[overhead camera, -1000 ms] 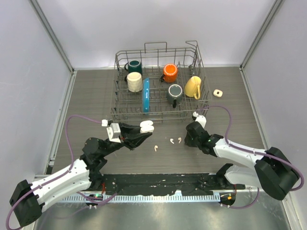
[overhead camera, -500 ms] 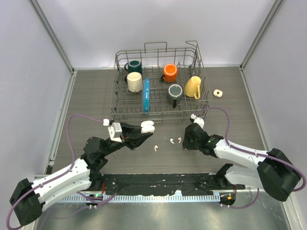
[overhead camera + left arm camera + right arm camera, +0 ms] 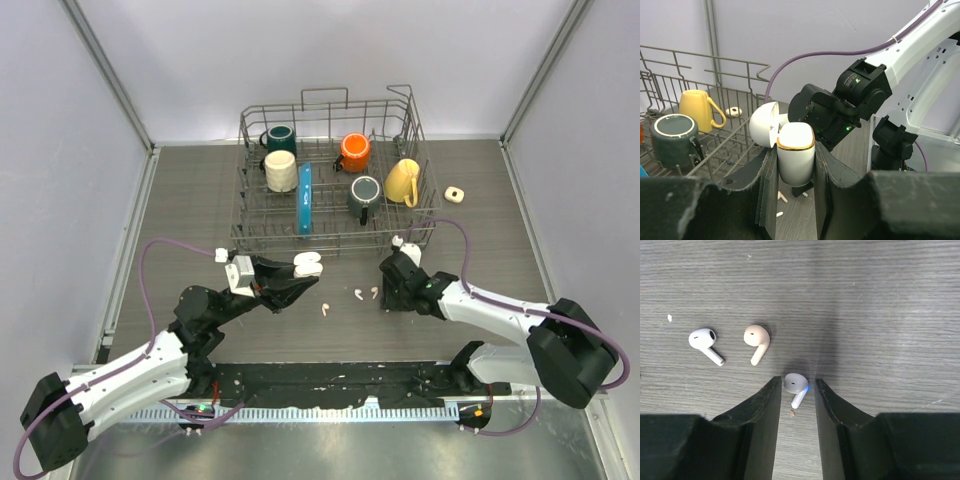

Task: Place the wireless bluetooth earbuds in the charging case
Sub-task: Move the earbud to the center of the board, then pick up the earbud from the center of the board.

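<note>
- Fingers of right gripper stood slightly spread astride one earbud lying on tabletop, not clamped.
- Meanwhile left gripper pinched charging case, lid open.
- Step looked like pick-up; next move needs closing, lifting, stem-first alignment over case.

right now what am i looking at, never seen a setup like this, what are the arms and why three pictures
These are two robot arms bolted at the near edge of a table. The wide picture comes from a fixed camera above and behind them. The other two come from a small camera on each wrist, looking along that arm's own fingers.

The left tool is shut on a white charging case whose lid is open. The right tool is down at the table, its jaws slightly apart around one earbud that lies on the surface. A white earbud and a beige earbud lie loose just beside it.

Further back stands a wire dish rack holding mugs.
</note>
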